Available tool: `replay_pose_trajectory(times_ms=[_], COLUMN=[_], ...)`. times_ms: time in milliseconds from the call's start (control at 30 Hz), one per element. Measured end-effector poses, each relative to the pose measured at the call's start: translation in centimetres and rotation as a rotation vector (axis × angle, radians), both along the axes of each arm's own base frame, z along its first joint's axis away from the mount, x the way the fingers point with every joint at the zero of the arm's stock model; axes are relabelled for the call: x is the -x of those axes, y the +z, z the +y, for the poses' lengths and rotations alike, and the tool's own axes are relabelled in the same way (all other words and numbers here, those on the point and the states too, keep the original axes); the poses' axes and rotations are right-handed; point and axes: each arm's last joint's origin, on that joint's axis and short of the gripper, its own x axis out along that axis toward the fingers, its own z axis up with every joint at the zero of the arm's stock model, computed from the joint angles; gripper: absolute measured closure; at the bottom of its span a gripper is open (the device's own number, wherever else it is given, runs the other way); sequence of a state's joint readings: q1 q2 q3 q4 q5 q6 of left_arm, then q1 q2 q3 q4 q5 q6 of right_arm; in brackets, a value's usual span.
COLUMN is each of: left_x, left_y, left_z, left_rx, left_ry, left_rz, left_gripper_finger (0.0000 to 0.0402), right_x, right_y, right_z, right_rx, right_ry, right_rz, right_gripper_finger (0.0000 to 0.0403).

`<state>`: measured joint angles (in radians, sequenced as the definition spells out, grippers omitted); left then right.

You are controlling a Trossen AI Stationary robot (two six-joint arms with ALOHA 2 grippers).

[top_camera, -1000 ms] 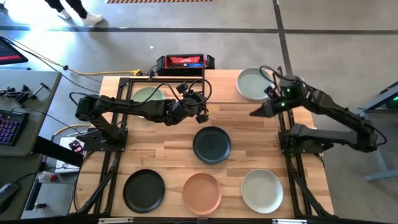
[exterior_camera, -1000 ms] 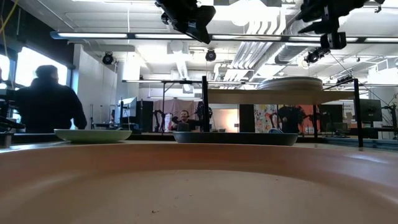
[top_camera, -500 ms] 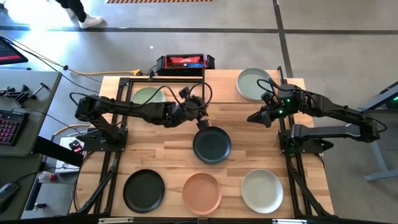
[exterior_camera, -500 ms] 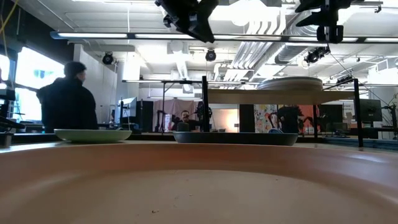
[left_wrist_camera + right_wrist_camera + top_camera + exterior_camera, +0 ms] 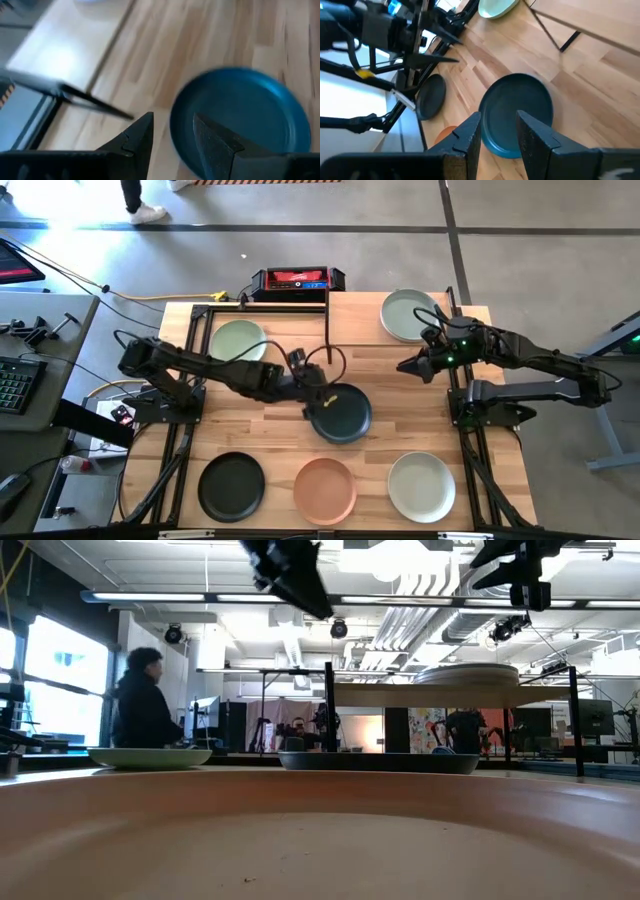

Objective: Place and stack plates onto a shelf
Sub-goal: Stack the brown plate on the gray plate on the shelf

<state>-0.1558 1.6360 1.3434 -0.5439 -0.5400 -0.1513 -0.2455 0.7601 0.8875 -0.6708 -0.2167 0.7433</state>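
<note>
The dark teal plate (image 5: 341,413) lies flat at the table's middle. My left gripper (image 5: 312,398) hovers open above the plate's left rim (image 5: 175,125) without touching it; in the low view my left gripper (image 5: 295,580) is well above the table. My right gripper (image 5: 403,367) is open and empty, in the air in front of the shelf (image 5: 355,320); it looks down on the teal plate (image 5: 517,112). A grey-green plate (image 5: 410,315) lies on the shelf. A pale green plate (image 5: 238,340) lies on the table at the far left.
A black plate (image 5: 232,485), a terracotta pink plate (image 5: 325,488) and an off-white plate (image 5: 421,486) lie in a row along the near edge. A red-and-black box (image 5: 297,280) sits behind the table. A person (image 5: 145,705) walks in the room beyond.
My left gripper has moved from beside the pale green plate toward the near edge, to just over the dark teal plate's left rim. My right gripper has shifted slightly toward the near edge. No plate has moved.
</note>
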Motion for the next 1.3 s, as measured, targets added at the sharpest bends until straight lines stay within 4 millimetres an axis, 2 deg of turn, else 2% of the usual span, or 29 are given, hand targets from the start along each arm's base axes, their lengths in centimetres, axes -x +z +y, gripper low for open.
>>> replay_pose_trajectory(times_ms=[333, 567, 767, 1000, 1300], left_x=[0.7, 0.7, 0.9, 2.1, 3.9], left_y=[-0.5, -0.7, -0.9, -3.0, -5.0], left_z=[-1.7, -2.3, -3.2, -4.8, -7.7], left_rx=[0.208, 0.435, 0.585, 0.776, 0.849], left_ry=[0.088, 0.078, 0.031, 0.007, 0.056], left_rz=[-0.02, -0.014, 0.028, 0.182, 0.269], left_gripper_finger=[0.0271, 0.0271, 0.0271, 0.0271, 0.0271], right_x=[0.0, -1.4, -3.6, -5.8, -7.1], right_y=[0.0, -0.7, -1.6, -2.0, -4.1], right_z=[0.0, 1.1, 3.1, 6.8, 10.3], right_rx=[-0.123, -0.238, -0.332, -0.41, -0.437], right_ry=[-0.08, -0.077, -0.052, 0.078, -0.016], right_rz=[0.0, 0.059, 0.12, 0.117, 0.22], right_gripper_finger=[0.0298, 0.0298, 0.0298, 0.0298, 0.0298])
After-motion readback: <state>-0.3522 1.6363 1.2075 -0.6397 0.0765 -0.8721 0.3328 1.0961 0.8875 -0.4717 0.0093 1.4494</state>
